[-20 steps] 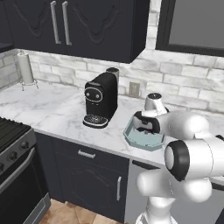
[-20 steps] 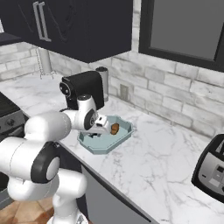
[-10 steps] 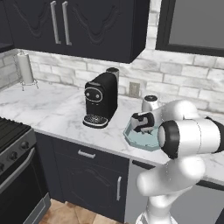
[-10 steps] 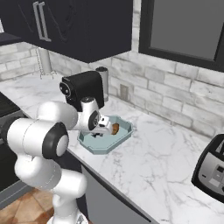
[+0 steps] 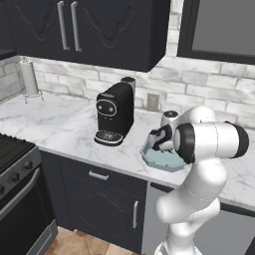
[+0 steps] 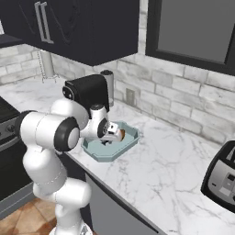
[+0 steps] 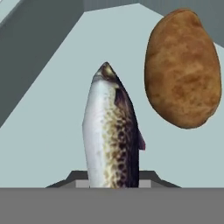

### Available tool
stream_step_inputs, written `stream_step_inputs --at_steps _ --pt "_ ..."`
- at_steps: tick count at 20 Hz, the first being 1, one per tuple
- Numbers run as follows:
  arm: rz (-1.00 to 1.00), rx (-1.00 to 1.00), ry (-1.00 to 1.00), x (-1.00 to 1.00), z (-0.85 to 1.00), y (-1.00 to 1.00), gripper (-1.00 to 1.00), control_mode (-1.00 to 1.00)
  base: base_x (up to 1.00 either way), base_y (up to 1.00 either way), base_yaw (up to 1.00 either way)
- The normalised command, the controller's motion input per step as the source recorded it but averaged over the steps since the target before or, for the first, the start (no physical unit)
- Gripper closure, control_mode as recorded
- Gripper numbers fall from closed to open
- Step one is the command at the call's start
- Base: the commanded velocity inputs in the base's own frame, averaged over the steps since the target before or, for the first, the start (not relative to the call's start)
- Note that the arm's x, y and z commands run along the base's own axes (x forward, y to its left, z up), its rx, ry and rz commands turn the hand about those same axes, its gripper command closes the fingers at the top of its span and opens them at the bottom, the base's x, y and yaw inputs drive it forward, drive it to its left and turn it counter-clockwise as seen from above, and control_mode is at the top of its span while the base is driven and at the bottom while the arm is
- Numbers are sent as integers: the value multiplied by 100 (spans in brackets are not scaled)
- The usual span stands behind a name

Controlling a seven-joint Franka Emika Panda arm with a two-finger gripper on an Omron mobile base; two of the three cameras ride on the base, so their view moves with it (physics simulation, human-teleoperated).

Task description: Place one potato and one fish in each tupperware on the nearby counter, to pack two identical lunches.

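Marbled tabletop [image 6: 151, 170]: tupperware [image 6: 131, 137] sat under end effector [image 6: 111, 137], coffee machine [image 5: 115, 113] just behind-left, toaster [image 6: 223, 178] well off right.

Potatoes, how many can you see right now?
1. The potato lies in the tupperware beside the fish. The arm covers part of that tray, so another could be hidden.

Dark navy upper cabinets [image 5: 99, 30] with silver handles hang over a pale grey brick backsplash [image 5: 209, 87] that carries a wall outlet [image 5: 152, 101]. A dark-framed panel [image 6: 197, 27], possibly a window, sits beside them. Below, a stove [image 5: 15, 164] stands over a warm tiled floor [image 5: 84, 244].
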Motion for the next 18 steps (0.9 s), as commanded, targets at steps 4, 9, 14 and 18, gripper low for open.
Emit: stream_step_inputs --at_steps 4,9,14,18 --pt "0 0 0 27 -26 0 100 -100 0 0 0" --pt "-2 0 0 14 -4 0 -100 -100 0 0 0" --pt "-9 0 0 -10 24 0 -100 -100 0 0 0" --pt "-13 0 0 -38 73 -5 -100 -100 0 0 0"
